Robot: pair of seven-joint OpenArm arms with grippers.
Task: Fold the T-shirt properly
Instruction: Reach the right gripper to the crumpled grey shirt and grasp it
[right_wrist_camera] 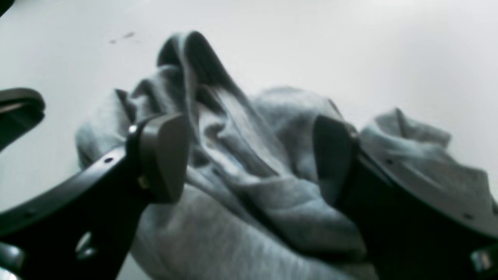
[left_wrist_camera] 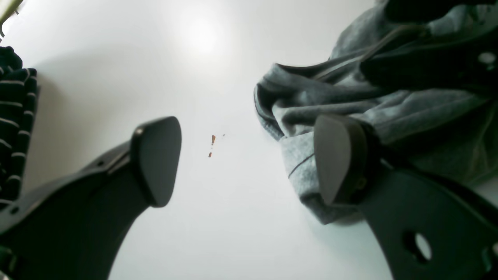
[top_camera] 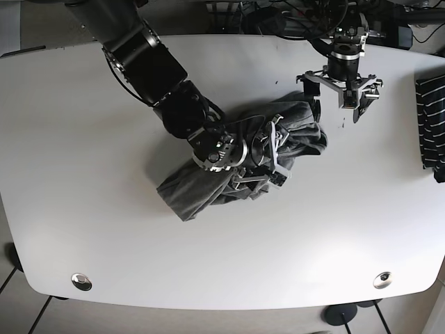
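Grey T-shirt (top_camera: 240, 167) crumpled in a heap near the middle of the white table (top_camera: 83, 174), not spread and not folded

In base view: right gripper (top_camera: 268, 156) low over the heap, right on top of the bunched cloth; left gripper (top_camera: 338, 97) at the upper right edge of the heap, just beside the cloth. Also there, and in no wrist view: whole outline of the shirt, with a longer lobe toward the lower left and a rounder bulge toward the upper right

In right wrist view: right gripper (right_wrist_camera: 249, 159) spread wide, both pads (right_wrist_camera: 163, 155) apart with thick ridges of grey cloth (right_wrist_camera: 249, 202) between and below them, nothing pinched. Contact of the pads with the cloth not clear from this blurred picture

In left wrist view: left gripper (left_wrist_camera: 249, 159) released as well, jaws wide apart; bare table between them, with small reddish marks (left_wrist_camera: 212, 144) on the surface. One finger (left_wrist_camera: 334, 159) in front of a folded edge of the shirt (left_wrist_camera: 350, 97), the other over bare table. Only here clearly seen: hem seam on the grey edge

Striped dark garment (top_camera: 432, 118) at the right border of the table, well apart from the shirt; seen again at the left margin of the left wrist view (left_wrist_camera: 15, 124), not at all from the right wrist
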